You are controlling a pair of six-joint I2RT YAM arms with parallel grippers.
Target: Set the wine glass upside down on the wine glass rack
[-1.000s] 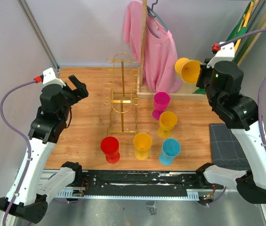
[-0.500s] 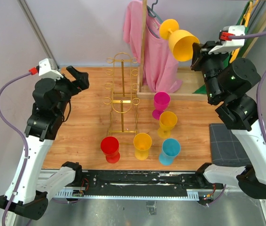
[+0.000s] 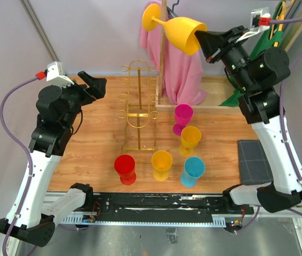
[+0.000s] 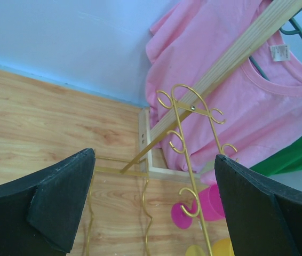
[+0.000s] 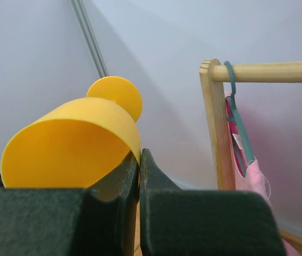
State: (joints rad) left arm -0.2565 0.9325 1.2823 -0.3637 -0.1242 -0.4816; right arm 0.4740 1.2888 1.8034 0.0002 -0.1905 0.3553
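Top external view puts the yellow wine glass (image 3: 179, 30) high in the air, well above the table (image 3: 95, 144). It lies roughly on its side with its foot pointing toward the wooden clothes stand (image 3: 163, 53) and the pink shirt (image 3: 182, 74). The right end effector (image 3: 198, 38) is pressed together on the bowl's rim, one finger inside and one outside, as the right wrist view confirms. The left end effector (image 3: 95, 85) is spread wide and empty, facing the wine glass rack (image 3: 138, 106) from its left. The rack stands upright on the table, well below the glass, with nothing hung on it.

The step in hand looks like turning the glass over and carrying it across. To do it well, the wrist should roll until the mouth faces down while the glass is clear of the wooden post, then descend slowly so the glass seats on the wire loops. A rim pinch is thin, so quick swings risk a slip. The other coloured glasses (image 3: 161, 160) near the rack's base should be avoided.
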